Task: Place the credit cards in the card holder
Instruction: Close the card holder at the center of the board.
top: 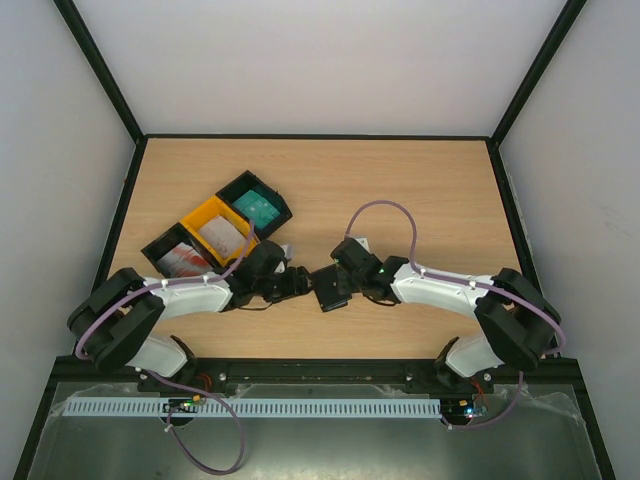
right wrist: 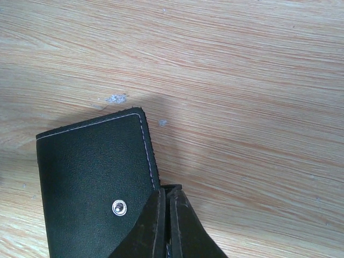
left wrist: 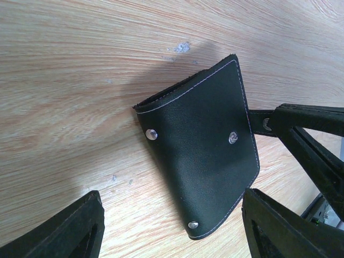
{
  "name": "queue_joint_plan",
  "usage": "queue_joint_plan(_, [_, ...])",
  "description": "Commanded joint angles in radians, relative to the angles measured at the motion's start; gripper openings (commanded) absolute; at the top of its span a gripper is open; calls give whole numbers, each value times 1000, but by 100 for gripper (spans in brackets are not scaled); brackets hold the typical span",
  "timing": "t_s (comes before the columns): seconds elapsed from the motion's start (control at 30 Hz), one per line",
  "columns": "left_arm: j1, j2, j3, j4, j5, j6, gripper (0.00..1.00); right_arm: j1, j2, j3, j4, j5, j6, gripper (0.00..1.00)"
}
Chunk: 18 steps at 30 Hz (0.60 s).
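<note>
Card-loading is barely beginning: at mid-frame in the top view, the card holder (top: 328, 292) is raised off the table (top: 420, 190), the right gripper (right wrist: 166, 189) pinching its edge with jaws closed, the left gripper (left wrist: 171, 196) hovering over it, jaws wide apart. The credit cards (top: 258, 208) are sitting in trays (top: 205, 207) at upper left, none yet loaded.

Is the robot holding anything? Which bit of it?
The right pincer pinches the black card holder by its side edge, at the strap. The left pincer is open, holding nothing.
</note>
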Motion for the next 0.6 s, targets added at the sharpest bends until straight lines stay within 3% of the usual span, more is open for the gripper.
queue_joint_plan(0.0, [-5, 8, 20, -1, -12, 12, 71, -6, -18, -4, 5, 1, 21, 2])
queue_joint_plan(0.2, [-7, 48, 21, 4, -17, 2, 68, -6, -20, -23, 80, -81, 11, 2])
queue_joint_plan(0.37, [-7, 83, 51, -16, -28, 24, 52, -9, -4, -36, 124, -141, 5, 2])
queue_joint_plan(0.57, [-7, 132, 71, -8, -11, 43, 42, -12, 8, -42, 148, -175, 6, 2])
